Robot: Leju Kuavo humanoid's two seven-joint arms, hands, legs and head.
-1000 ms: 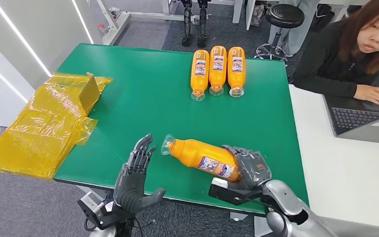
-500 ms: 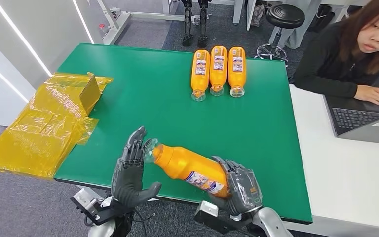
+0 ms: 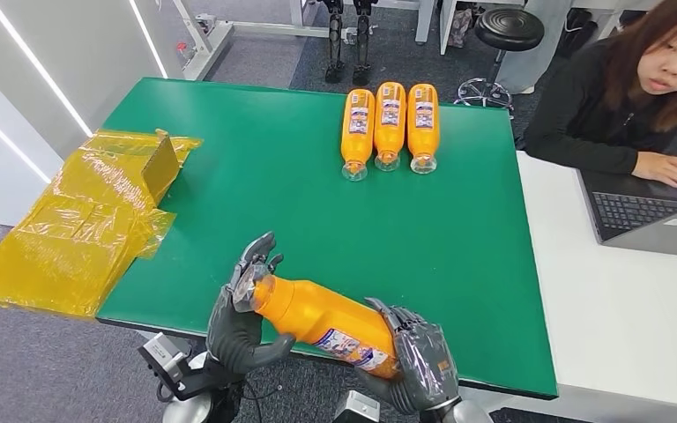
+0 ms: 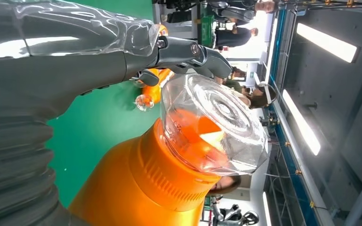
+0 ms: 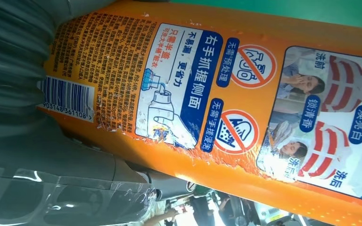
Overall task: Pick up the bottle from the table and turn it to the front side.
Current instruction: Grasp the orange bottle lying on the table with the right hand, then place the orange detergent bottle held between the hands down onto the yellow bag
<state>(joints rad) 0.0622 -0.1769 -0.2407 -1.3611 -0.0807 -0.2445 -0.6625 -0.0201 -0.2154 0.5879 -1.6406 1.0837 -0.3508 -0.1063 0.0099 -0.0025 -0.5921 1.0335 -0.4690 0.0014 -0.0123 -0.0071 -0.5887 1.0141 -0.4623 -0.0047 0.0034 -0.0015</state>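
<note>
An orange bottle [image 3: 322,322] with a clear cap [image 3: 247,286] is lifted over the near edge of the green table [image 3: 256,185], lying tilted with its cap to the left. My right hand [image 3: 419,366] grips its base end. In the right wrist view, the bottle's printed label [image 5: 217,94] with a barcode faces the camera and the right hand [image 5: 23,52] wraps around it. My left hand [image 3: 242,308] stands with fingers spread upward; the cap rests against its palm and the thumb lies under the neck. In the left wrist view, its fingers [image 4: 188,52] lie over the cap [image 4: 212,122].
Three more orange bottles [image 3: 389,123] lie side by side at the table's far edge. A yellow plastic bag [image 3: 88,220] covers the table's left edge. On the right, a person [image 3: 635,88] sits at a white table [image 3: 635,326] with a laptop [image 3: 652,216].
My right hand has lifted the bottle off the table and carried it left and toward me. Its cap now touches my left hand, which stayed nearly in place.
</note>
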